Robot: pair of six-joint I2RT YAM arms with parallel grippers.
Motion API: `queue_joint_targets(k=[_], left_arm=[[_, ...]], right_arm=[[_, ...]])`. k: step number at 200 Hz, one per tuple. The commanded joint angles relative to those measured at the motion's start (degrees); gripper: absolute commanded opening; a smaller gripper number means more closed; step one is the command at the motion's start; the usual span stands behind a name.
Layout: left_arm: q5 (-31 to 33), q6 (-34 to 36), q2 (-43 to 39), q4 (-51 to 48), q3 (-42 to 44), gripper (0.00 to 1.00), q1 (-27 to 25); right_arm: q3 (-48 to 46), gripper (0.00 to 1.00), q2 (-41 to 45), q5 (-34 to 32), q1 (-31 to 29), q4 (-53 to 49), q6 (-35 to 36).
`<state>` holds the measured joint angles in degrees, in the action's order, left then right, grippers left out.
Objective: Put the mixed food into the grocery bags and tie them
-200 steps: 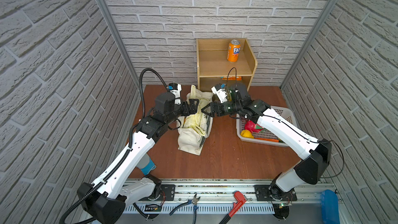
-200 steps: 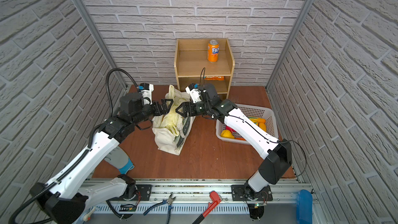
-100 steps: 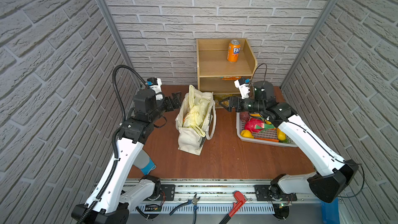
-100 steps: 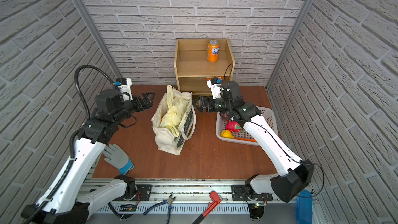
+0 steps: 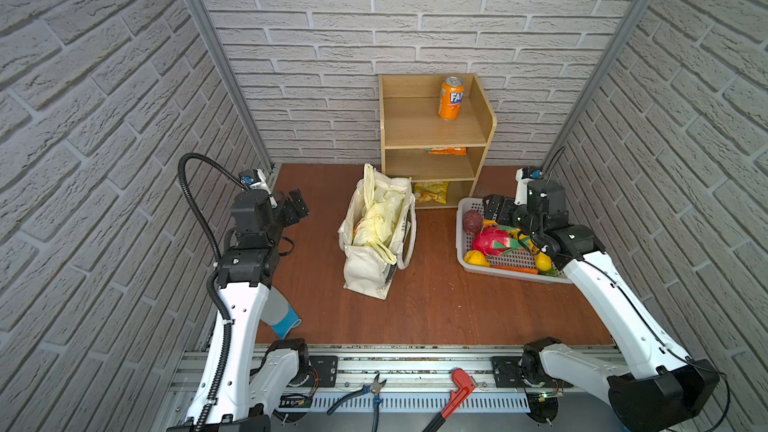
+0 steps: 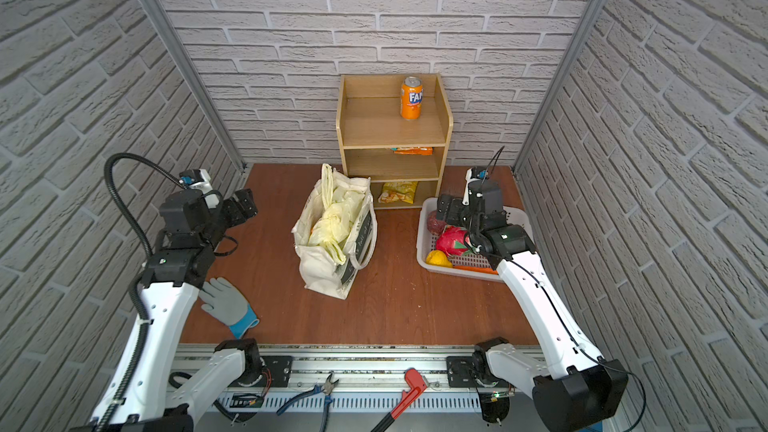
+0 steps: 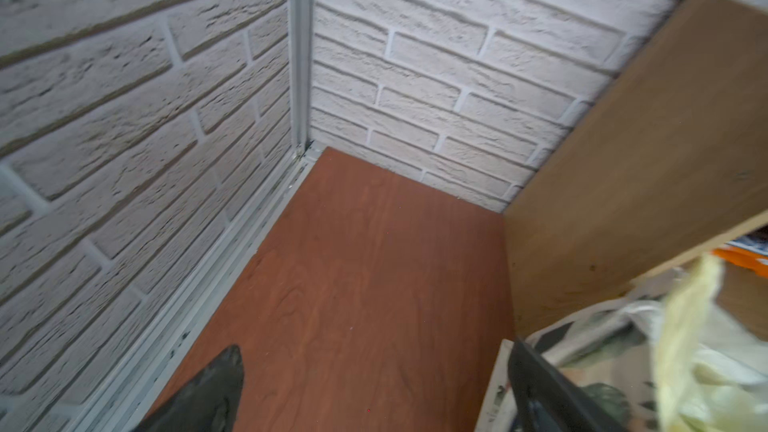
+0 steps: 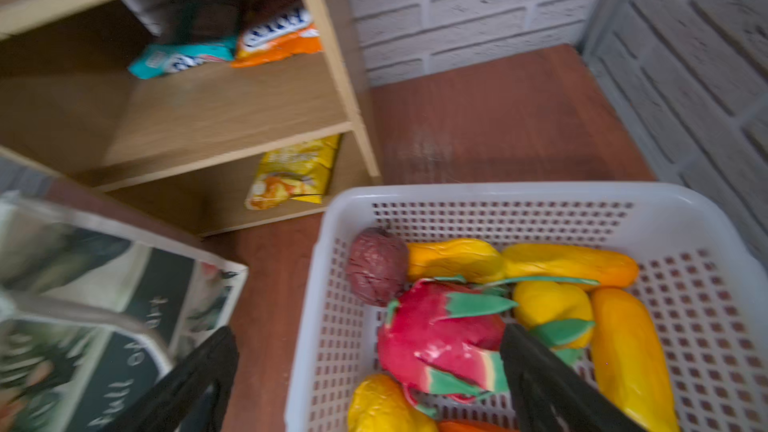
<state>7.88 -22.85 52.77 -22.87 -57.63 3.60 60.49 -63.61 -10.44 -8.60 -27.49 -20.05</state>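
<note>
The plastic bag (image 5: 380,218) filled the mouth of the tote (image 5: 370,272), so whatever lay under it could not be made out. In both top views the right arm covered the right side of the basket (image 5: 460,238) and hid part of the toy produce (image 5: 494,241) inside. In a top view the left arm hid most of a glove (image 5: 280,313); in a top view the glove (image 6: 226,303) lay almost wholly in sight. Both wrist views were blurred and cut the fingers (image 7: 216,392) off at the frame edge.

The left gripper (image 5: 300,205) hung over bare table (image 5: 436,305), well to the left of the tote, jaws spread wide and empty. The right gripper (image 5: 492,209) hovered over the basket's back left corner, jaws likewise wide apart, gripping nothing.

The tote stood upright mid-table, just in front of the shelf (image 5: 432,130). A can (image 5: 450,98) stood on the top board, an orange packet (image 5: 446,151) lay on the middle one and a yellow packet (image 5: 431,192) at the bottom. Only the right wrist view showed a teal packet (image 8: 178,61) beside the orange one, and lettering on the tote's side. The left wrist view showed the table's back corner and the shelf's side panel.
</note>
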Motion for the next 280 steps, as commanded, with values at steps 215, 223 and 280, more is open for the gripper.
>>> queue_joint_targets(k=[215,223,280], left_arm=[[4.40,13.64,26.27,73.85,40.51,0.98,1.20],[3.12,13.27,28.27,75.68,40.27,0.98,1.50],[0.49,15.44,37.38,77.04,36.31,0.98,0.40]], right_arm=[[-42.73,0.99,-14.65,-0.97,6.05,74.41,15.90],[-43.16,0.99,-17.27,0.51,6.16,77.77,16.49],[-39.46,1.00,-21.44,8.94,6.19,75.27,19.80]])
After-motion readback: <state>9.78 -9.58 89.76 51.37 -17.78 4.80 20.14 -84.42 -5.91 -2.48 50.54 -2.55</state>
